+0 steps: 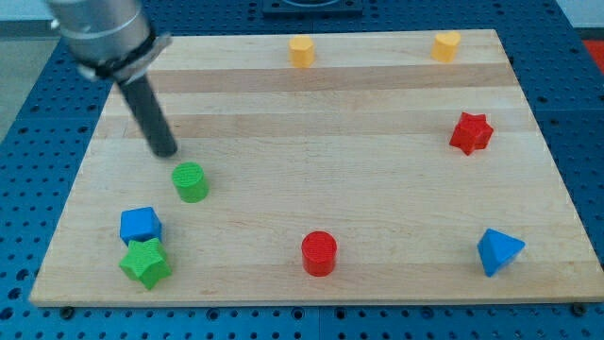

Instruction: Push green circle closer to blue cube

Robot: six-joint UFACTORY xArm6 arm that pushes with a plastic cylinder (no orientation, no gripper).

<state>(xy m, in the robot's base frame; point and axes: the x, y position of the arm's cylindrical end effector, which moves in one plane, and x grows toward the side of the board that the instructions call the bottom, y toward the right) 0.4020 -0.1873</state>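
The green circle [191, 181], a short cylinder, stands on the wooden board [311, 113] at the lower left. The blue cube [140, 226] sits below and to the left of it, a short gap apart. My tip [165, 151] is just above and slightly left of the green circle, close to it, with a small gap showing. The dark rod slants up to the view's top left.
A green star [145, 263] touches the blue cube from below. A red cylinder [319, 253] is at the bottom centre and a blue triangular block [497, 251] at the bottom right. A red star [470, 133] is at the right. Two yellow blocks [301, 51] [446, 45] sit along the top edge.
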